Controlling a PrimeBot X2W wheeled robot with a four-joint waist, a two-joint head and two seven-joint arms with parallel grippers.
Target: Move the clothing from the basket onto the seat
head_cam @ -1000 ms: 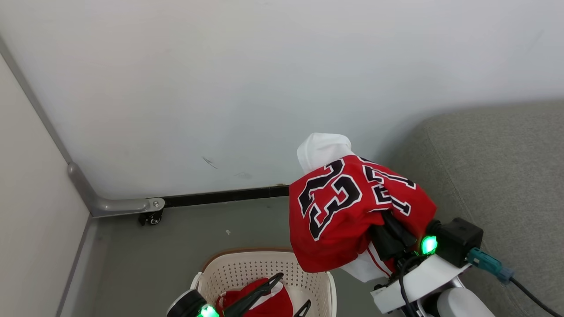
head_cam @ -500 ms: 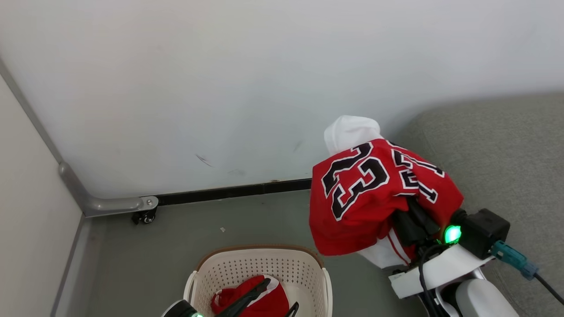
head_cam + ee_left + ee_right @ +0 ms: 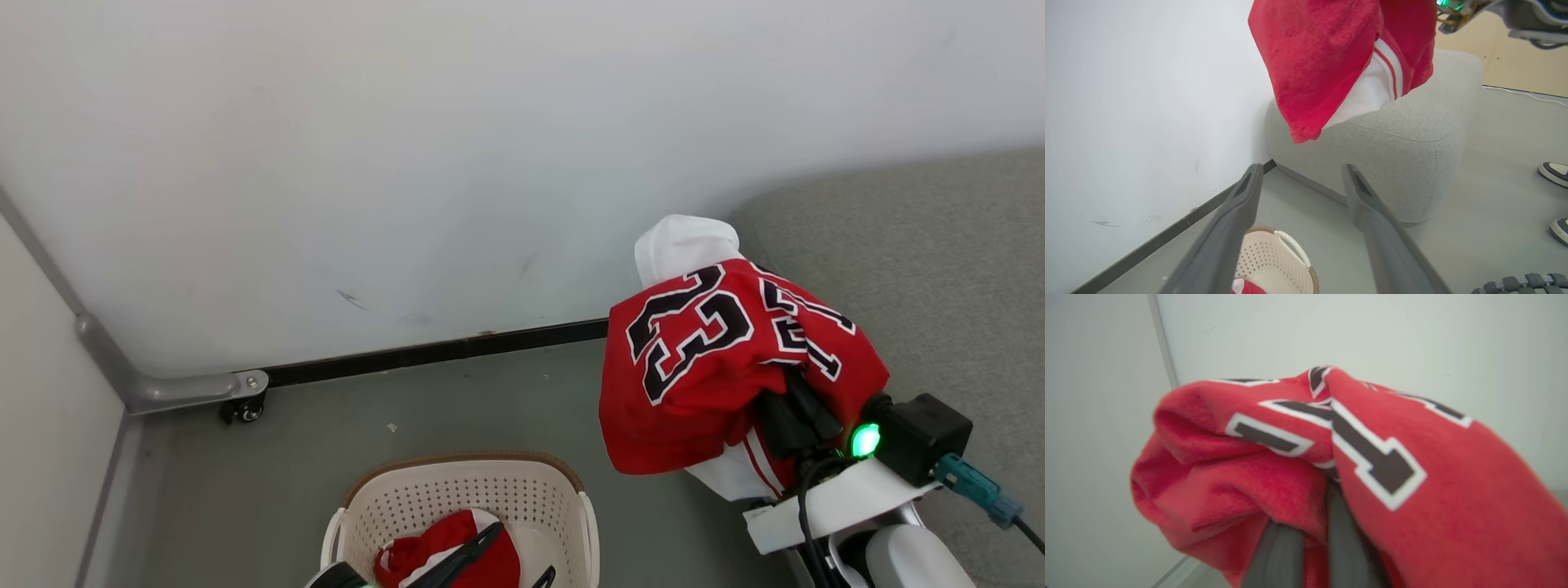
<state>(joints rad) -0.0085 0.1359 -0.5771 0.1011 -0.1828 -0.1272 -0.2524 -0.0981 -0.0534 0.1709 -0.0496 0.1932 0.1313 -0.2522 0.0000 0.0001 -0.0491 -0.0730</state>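
Observation:
My right gripper [image 3: 1314, 539] is shut on the red jersey [image 3: 702, 359] with the black 23, whose cloth drapes over its dark fingers [image 3: 796, 416]. The jersey [image 3: 1323, 61] hangs in the air by the far-left corner of the grey seat [image 3: 922, 261], above the floor. The cream basket [image 3: 465, 494] stands on the floor at the lower middle, with another red and white garment [image 3: 441, 547] bunched inside. My left gripper [image 3: 524, 549] hovers over the basket, open and holding nothing; in the left wrist view it [image 3: 1302, 171] points toward the seat [image 3: 1404, 134].
A white wall with a black baseboard [image 3: 424, 353] runs behind the basket. A grey metal bar with a caster [image 3: 245, 404] sits in the left corner. A person's shoes [image 3: 1553, 171] stand on the grey floor right of the seat. A cable [image 3: 1523, 93] lies beyond it.
The camera has turned slightly to the right. My right gripper has carried the jersey to the right, closer to the seat's corner. The left gripper stays open over the basket.

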